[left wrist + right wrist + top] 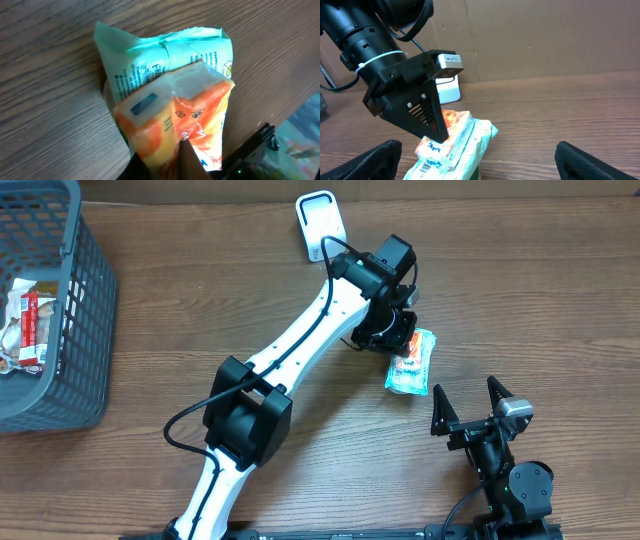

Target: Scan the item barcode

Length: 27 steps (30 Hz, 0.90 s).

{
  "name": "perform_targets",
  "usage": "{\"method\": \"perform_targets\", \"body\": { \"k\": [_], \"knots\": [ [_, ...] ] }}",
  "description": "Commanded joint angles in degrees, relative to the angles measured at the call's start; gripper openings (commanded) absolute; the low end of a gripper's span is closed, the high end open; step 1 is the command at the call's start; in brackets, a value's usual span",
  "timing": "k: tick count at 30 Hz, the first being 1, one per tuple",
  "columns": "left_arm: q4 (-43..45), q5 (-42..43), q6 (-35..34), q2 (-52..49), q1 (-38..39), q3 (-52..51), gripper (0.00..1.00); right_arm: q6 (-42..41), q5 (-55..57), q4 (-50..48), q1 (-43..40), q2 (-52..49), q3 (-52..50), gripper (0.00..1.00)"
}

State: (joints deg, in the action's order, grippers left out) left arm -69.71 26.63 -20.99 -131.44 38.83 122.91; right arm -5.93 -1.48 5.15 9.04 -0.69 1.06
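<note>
I have the left gripper (400,342) clamped on the far end of one snack packet (412,368), orange and pale green. It is right of centre on the worktop (560,290). Its long axis runs from far to near, leaning a little to the left at the near end. A barcode (426,169) shows on that near end, facing the right wrist camera. The right gripper (465,392) sits just nearer than the packet, jaws wide apart and holding nothing. One white scanner (320,222) stands at the far edge, and the left arm's wrist lies between it and the packet. One grey basket (88,310) is well apart at the left with more packets inside, though I cannot count them.
</note>
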Motion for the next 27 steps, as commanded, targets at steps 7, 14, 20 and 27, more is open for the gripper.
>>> {"method": "perform_targets", "body": {
  "k": [7,14,20,27],
  "knots": [
    [-0.09,-1.09,1.07,0.33,-0.66,0.13,0.04,0.39,0.28,-0.37,-0.17,0.52,-0.61,1.0],
    [-2.78,2.56,4.83,2.86,-3.32,5.14,0.04,0.39,0.28,-0.37,-0.17,0.52,-0.61,1.0],
    [-8.13,22.93,18.88,4.74,-9.29,6.43,0.04,0.39,0.28,-0.37,-0.15,0.52,-0.61,1.0],
    [-18.67,45.64,39.91,4.74,-16.59,6.4,0.04,0.39,0.28,-0.37,-0.15,0.52,-0.61,1.0]
  ]
}}
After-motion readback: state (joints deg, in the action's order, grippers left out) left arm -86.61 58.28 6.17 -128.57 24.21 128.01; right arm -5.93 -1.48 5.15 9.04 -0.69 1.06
